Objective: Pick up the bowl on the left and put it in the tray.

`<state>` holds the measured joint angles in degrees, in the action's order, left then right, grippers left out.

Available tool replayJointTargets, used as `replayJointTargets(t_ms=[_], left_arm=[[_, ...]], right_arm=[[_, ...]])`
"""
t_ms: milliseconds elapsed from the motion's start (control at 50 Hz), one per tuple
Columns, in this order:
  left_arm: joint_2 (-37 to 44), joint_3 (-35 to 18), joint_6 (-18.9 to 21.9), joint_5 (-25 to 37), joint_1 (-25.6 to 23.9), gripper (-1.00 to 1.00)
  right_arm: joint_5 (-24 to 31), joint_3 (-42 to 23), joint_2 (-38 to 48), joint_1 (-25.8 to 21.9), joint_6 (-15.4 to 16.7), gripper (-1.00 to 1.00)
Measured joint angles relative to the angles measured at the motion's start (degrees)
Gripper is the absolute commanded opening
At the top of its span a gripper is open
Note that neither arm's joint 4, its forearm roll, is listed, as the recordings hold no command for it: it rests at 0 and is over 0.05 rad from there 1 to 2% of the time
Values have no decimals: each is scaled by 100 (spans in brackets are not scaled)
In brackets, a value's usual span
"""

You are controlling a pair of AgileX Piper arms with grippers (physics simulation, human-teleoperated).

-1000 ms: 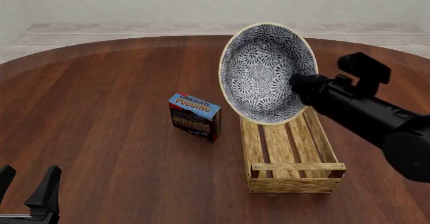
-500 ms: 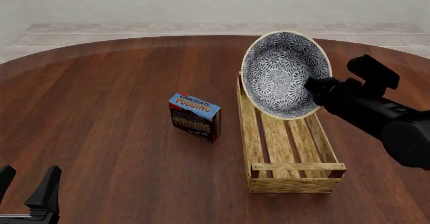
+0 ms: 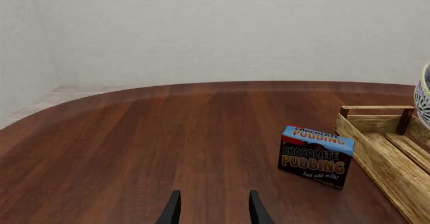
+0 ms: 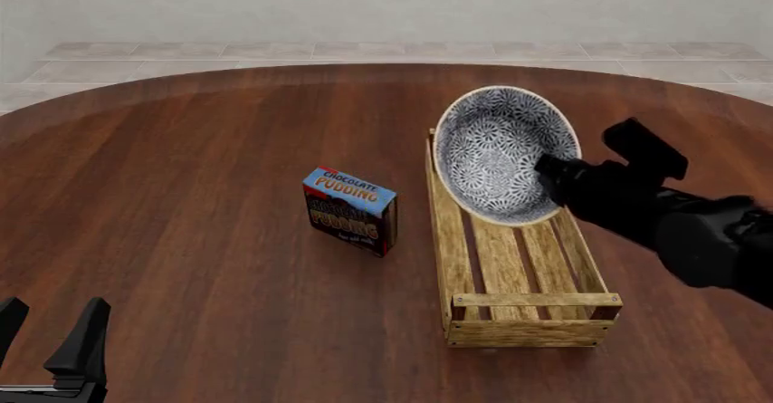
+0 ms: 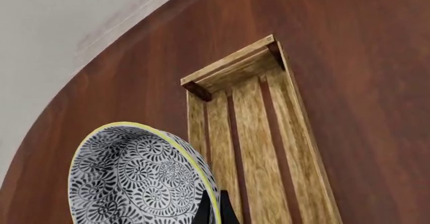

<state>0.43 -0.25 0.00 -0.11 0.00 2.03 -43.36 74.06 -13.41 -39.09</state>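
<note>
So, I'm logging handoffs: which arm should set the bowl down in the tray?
The right. Its gripper already grips the bowl by the rim, tilted over the tray; the left gripper sits open, far off.

- A big round table (image 4: 205, 177) made of dark red-brown wood fills most of the room.
- Behind it is a plain pale wall (image 4: 362, 4).
- The floor (image 4: 145, 54) has light beige tiles.
</note>
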Motion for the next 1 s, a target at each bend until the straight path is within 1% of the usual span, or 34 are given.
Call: replayJointTargets(t_ms=[300, 480, 700, 1000], left_arm=[[0, 0, 0, 0, 0, 100], [0, 0, 0, 0, 0, 100], [0, 0, 0, 0, 0, 100], [0, 0, 0, 0, 0, 100]], right_arm=[[2, 20, 252, -114, -363, -100], [-67, 63, 400, -113, -516, -100], [-176, 136, 594, -41, -653, -100], [-277, 178, 773, 140, -697, -100]])
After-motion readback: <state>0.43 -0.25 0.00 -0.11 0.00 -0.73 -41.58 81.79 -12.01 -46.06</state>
